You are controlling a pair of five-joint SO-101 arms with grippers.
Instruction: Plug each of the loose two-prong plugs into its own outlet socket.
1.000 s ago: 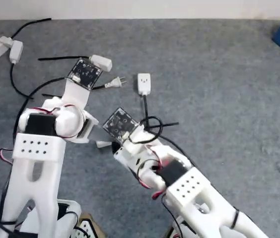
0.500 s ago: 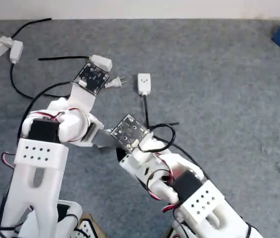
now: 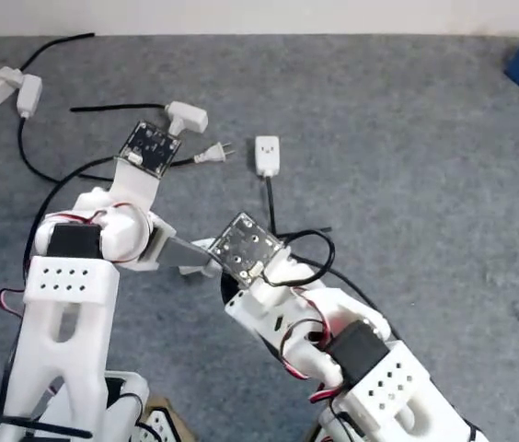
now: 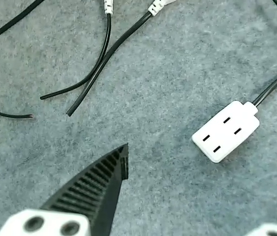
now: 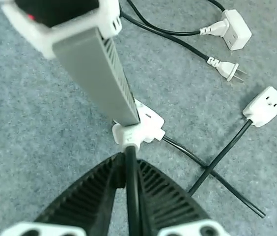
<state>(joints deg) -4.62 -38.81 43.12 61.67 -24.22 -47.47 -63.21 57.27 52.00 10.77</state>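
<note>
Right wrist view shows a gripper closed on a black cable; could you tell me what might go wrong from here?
First, the right gripper pinches the black cable, not the white connector ahead of it, so a push may buckle the cable or let it slip. Second, the left arm's grey bar ends right at that connector, so the arms might collide. Third, two leads cross beside the free socket; a tug could drag it.
</note>
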